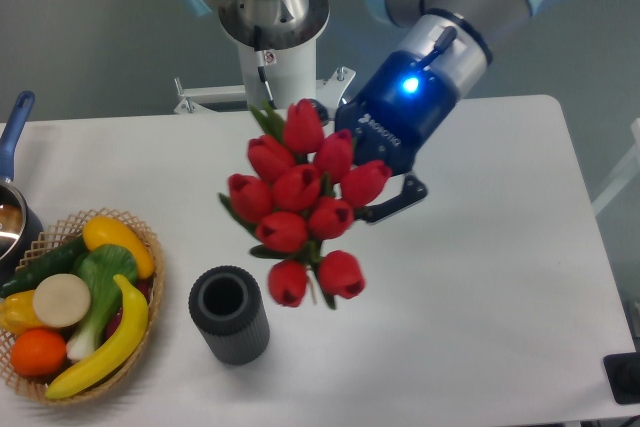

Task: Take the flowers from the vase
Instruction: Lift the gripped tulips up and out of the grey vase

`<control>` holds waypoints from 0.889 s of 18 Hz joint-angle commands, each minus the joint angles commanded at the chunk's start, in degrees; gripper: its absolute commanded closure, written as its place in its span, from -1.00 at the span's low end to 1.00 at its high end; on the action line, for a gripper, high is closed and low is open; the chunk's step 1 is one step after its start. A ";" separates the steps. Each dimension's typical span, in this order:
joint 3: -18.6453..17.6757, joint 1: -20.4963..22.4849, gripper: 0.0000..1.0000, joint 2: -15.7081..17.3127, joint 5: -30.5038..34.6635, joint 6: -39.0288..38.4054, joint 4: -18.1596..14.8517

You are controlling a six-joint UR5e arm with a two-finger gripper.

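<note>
The flowers [303, 205], a bunch of red tulip buds with green leaves, hang in the air above the table, up and to the right of the vase. My gripper [372, 185] is shut on the bunch from the right side; the stems are hidden behind the buds. The vase [229, 314] is a dark grey ribbed cylinder standing upright on the white table, its round opening empty. The lowest buds float a little above and to the right of the vase rim, apart from it.
A wicker basket [148, 269] of fruit and vegetables sits at the left, close beside the vase. A blue-handled pot [14, 143] stands at the far left edge. The robot base [274, 57] rises at the table's back.
</note>
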 joint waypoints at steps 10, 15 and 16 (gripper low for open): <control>-0.62 1.41 0.19 1.32 -0.44 -0.18 0.00; -0.62 1.50 0.19 1.32 -0.62 -0.09 0.00; -0.62 1.50 0.19 1.32 -0.70 -0.09 0.00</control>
